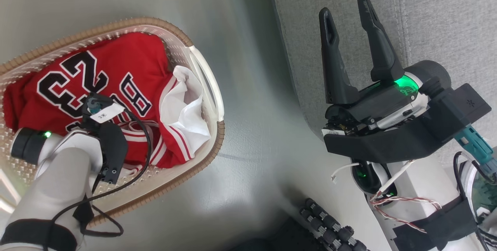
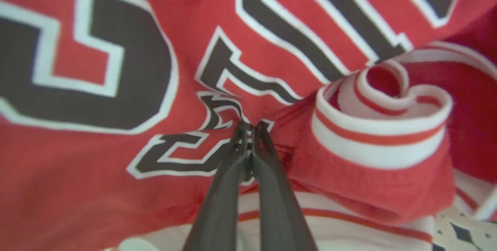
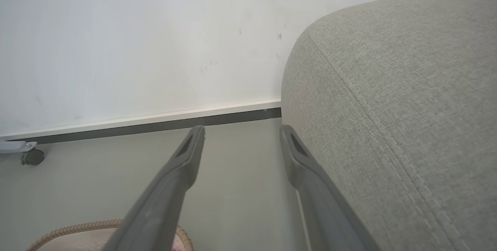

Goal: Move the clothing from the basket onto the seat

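My left gripper (image 2: 251, 126) is down inside the basket (image 1: 217, 134). Its two fingers are pinched together on a pucker of the clothing (image 1: 116, 68), right at the black lettering. The red jersey lies heaped in the basket, with white lining and striped trim bunched against the wall by the white handle. Where I can see it, the cloth keeps inside the brown rim. An open strip of grey floor (image 1: 252, 88) separates the basket from the seat (image 1: 446, 18). My right gripper (image 1: 344, 4) hangs across that strip from the basket, at the seat's rounded edge, fingers spread wide and empty. Beyond the basket the floor runs to a white wall (image 3: 136, 41).
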{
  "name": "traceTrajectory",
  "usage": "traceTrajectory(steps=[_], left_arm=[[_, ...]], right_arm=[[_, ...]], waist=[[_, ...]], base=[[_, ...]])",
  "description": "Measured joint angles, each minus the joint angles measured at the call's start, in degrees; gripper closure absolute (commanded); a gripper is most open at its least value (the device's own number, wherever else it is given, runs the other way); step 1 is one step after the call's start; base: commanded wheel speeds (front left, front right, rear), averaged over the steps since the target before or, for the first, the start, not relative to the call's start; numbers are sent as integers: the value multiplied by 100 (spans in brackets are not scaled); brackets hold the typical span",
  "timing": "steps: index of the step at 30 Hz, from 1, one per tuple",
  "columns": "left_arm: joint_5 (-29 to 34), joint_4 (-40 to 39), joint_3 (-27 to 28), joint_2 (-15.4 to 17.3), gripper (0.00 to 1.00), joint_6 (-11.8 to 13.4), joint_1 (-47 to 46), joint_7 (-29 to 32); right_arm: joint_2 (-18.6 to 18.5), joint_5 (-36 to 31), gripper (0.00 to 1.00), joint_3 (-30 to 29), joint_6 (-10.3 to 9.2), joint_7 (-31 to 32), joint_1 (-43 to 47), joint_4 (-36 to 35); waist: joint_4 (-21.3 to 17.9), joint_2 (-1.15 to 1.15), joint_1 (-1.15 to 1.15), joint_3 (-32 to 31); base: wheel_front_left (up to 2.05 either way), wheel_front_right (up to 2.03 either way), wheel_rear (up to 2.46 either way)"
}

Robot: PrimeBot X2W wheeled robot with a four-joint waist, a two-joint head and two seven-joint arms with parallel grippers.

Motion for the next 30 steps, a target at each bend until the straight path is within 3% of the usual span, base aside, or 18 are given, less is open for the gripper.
traceTrajectory(steps=[10,17,30], left_arm=[[-300,25,207,-186,100,-78,28,-497],[-523,3,342,-515,100,-145,114,-883],[-1078,-310,563,-898,100,-252,491,-1918]], right_arm=[[0,7,0,-71,0,0,-91,219],[0,8,0,-324,68,0,-92,516],[-190,7,0,-853,253,0,9,904]], waist=[[61,0,0,-352],[169,0,0,-770],[710,0,-1,-1675]], base=[[0,0,0],[0,0,0],[0,0,0]])
